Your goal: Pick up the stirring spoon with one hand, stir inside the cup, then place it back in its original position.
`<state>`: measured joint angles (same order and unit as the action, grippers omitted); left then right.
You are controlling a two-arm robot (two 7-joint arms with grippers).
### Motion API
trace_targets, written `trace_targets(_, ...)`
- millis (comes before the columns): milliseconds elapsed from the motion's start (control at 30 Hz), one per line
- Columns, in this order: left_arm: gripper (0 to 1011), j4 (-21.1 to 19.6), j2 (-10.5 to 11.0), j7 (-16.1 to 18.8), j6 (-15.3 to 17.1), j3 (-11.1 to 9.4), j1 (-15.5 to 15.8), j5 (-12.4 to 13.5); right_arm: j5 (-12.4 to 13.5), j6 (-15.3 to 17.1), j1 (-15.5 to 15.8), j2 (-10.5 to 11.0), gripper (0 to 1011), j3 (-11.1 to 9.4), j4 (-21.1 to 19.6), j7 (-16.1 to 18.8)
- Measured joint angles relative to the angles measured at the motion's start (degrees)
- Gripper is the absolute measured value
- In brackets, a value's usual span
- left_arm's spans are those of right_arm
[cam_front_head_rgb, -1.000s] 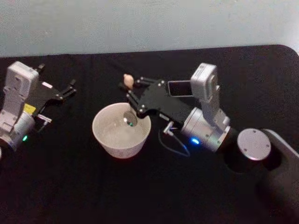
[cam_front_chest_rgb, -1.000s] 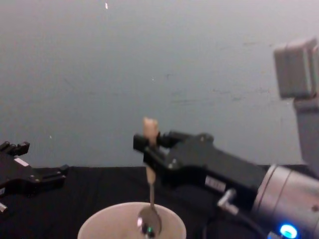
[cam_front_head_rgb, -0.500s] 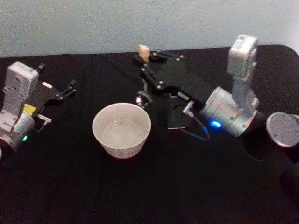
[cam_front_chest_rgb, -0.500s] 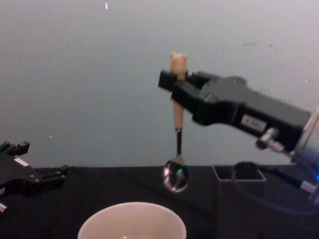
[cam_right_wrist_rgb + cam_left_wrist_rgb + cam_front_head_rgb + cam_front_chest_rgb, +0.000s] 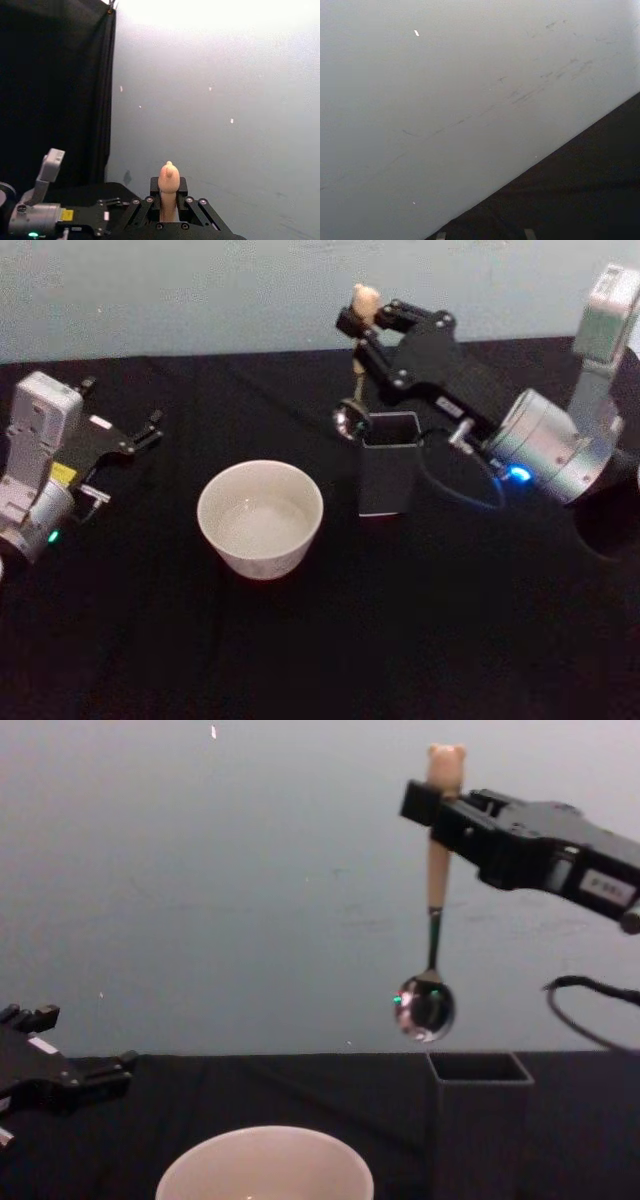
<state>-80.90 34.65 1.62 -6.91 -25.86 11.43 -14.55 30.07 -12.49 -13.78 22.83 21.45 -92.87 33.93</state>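
Observation:
My right gripper (image 5: 360, 322) (image 5: 432, 804) (image 5: 169, 206) is shut on the stirring spoon (image 5: 431, 935), gripping its tan handle just below the knobby figure (image 5: 366, 297) (image 5: 169, 176). The spoon hangs upright, and its shiny bowl (image 5: 347, 421) is in the air at the left rim of the dark grey square holder (image 5: 389, 475) (image 5: 482, 1120), slightly above it in the chest view. The cream-white cup (image 5: 261, 518) (image 5: 265, 1165) stands to the holder's left, with nothing in it. My left gripper (image 5: 150, 430) (image 5: 105, 1072) rests at the table's left.
A black cloth covers the table (image 5: 320, 640), which ends at a pale wall (image 5: 200, 290) behind. A black cable (image 5: 455, 475) loops from my right wrist beside the holder.
My right gripper has lifted the spoon out of the cup and carried it up and to the right, to the holder's left rim. The left arm has not moved.

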Motion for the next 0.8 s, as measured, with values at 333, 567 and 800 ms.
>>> trace_targets(333, 1001, 0.0, 0.0, 0.0, 0.0, 0.0, 0.0, 0.0, 2.9, 0.1, -0.9, 2.9, 197, -2.3, 3.4, 1.3)
trace_targets(567, 1001, 0.0, 0.0, 0.0, 0.0, 0.0, 0.0, 0.0, 5.4, 0.1, -2.2, 3.4, 197, -2.9, 6.8, 3.5)
trace_targets(800, 1001, 0.0, 0.0, 0.0, 0.0, 0.0, 0.0, 0.0, 10.3, -0.6, -3.9, 3.8, 197, -3.0, 10.6, 9.0)
